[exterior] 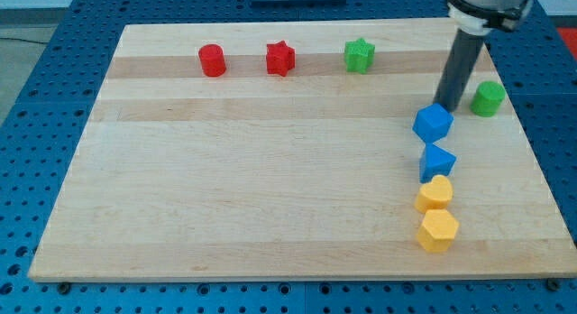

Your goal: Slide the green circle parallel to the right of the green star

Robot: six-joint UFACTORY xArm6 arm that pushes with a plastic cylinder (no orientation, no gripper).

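My tip (pixel 448 109), a bare rod gripping nothing, sat just left of the green circle (pixel 488 98) near the board's right edge, touching the blue block (pixel 433 123), badly placed for pushing it up level with the green star (pixel 359 54).

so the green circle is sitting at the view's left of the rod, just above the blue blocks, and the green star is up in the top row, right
Not quite. The camera view shows the green circle at the view's right of the rod, with my tip between it and the upper blue block. The rest holds: it sits just above the blue blocks, and the green star is up in the top row.
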